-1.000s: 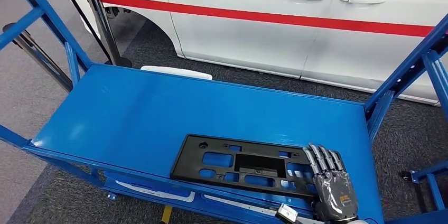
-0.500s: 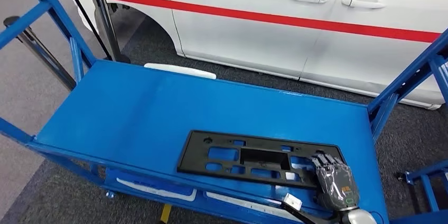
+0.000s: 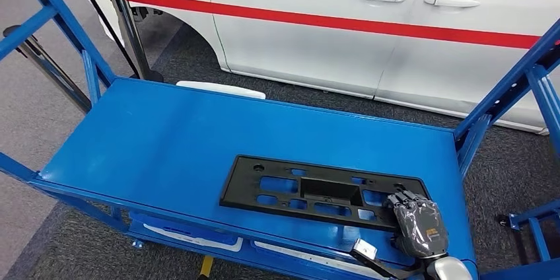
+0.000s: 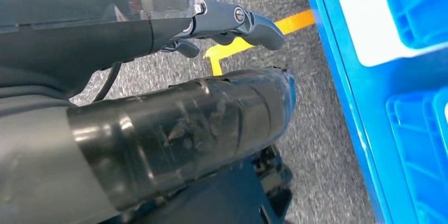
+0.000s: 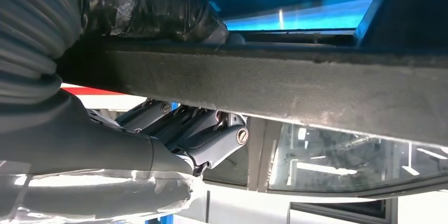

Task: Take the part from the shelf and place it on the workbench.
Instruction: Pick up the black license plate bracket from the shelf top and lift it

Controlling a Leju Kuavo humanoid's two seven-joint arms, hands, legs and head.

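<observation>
The right hand (image 3: 419,226) gripped the black part (image 3: 317,191) at its right end; lifting it off the shelf (image 3: 165,135) came next

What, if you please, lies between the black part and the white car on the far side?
In the head view, bare blue shelf surface, then dark carpet floor, separates the black part from the white car.

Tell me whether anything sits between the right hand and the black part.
Nothing visible does. The right hand is already on the black part's right end on the blue shelf, fingers curled over its edge.
</observation>
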